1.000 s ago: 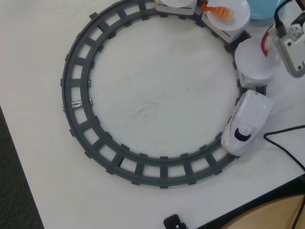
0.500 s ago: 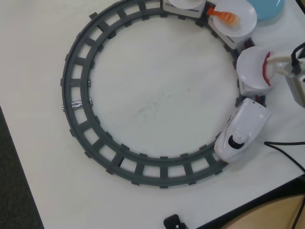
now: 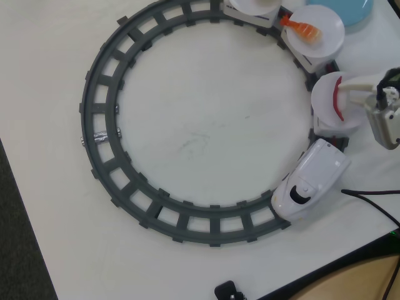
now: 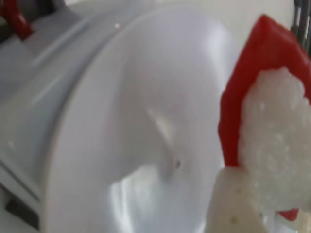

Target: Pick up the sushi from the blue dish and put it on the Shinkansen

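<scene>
The sushi is pinched in the fingers over the Shinkansen's white plate.

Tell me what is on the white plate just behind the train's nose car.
The sushi, red side showing, is over that plate, held by the claw. Contact with the plate cannot be seen.

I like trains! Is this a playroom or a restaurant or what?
Probably a desk set up for play: a white table with a grey ring track, a toy Shinkansen pulling plate cars, and a gripper holding toy sushi.
</scene>
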Tool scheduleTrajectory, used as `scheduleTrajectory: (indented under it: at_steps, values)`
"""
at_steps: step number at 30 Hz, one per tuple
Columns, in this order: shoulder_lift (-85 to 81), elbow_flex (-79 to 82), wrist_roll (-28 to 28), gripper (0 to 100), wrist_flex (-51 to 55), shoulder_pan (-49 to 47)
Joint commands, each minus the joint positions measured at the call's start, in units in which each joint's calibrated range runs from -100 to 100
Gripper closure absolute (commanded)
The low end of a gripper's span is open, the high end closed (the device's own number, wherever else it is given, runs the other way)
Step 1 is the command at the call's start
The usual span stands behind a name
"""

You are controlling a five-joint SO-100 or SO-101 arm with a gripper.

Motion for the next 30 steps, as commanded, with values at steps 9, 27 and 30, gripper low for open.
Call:
scheduleTrajectory:
  at_steps: [9,27,30]
  values:
    - [-1.3,2.9,0.2,94,-0.4,-9.1]
    - [-2.0,-6.8,0.0,76,-1.1,-4.3]
    - [-1.6,-10.9,0.2,93,-1.1,-6.5]
